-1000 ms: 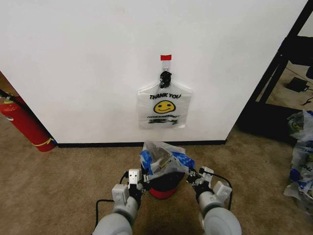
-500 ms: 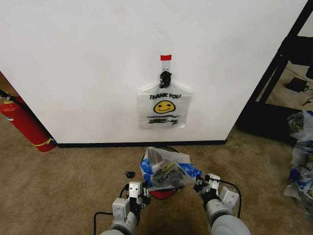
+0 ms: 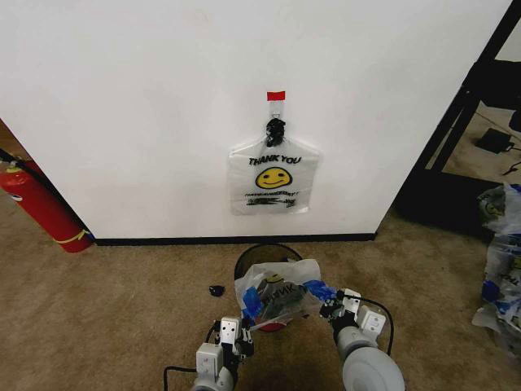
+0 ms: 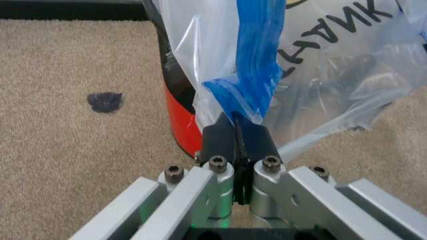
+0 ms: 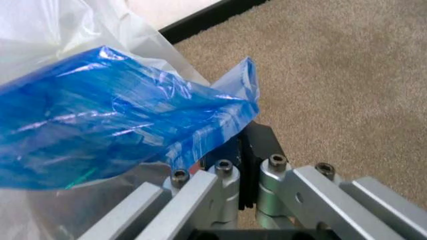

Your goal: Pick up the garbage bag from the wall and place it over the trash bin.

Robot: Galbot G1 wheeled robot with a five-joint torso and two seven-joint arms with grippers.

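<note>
Head view: I've got the crumpled translucent white plastic garbage bag pinched at its blue edges by L gripper & R gripper, stretched between them over the round dark trash bin, prob. to spread its mouth.

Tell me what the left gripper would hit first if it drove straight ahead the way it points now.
Probably the trash bin: the left gripper, shut on the garbage bag, points at the bin's lower wall just beyond its fingertips. Depth is hard to judge.

Crumpled garbage bag stretched above trash bin, offset to 6 o'clock; bin upright at wall base.
</note>
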